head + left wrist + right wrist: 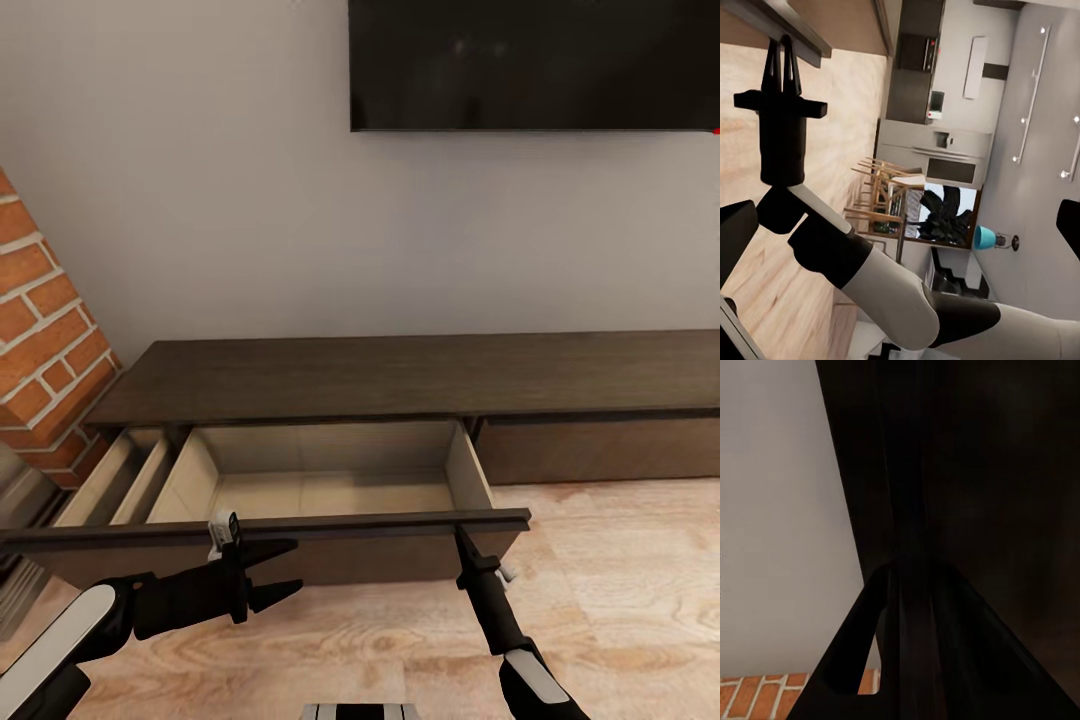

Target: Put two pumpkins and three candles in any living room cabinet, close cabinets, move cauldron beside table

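No text, label, brand, number or sign can be read in any view; the long dark-brown wooden cabinet (pixel 400 375) and the black wall-mounted screen (pixel 535 62) bear no readable markings.

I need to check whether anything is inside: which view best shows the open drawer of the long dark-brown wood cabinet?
The head view: the open drawer shows its pale, bare interior. The right wrist view shows dark wood close up; the left wrist view catches an edge.

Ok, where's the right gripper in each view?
Head view: right gripper low, right of centre, tip at the open drawer front.
Left wrist view: seen side-on over the wood floor, pointing at that front.
Right wrist view: dark, close-up against it.
Shared landmark: the drawer front.
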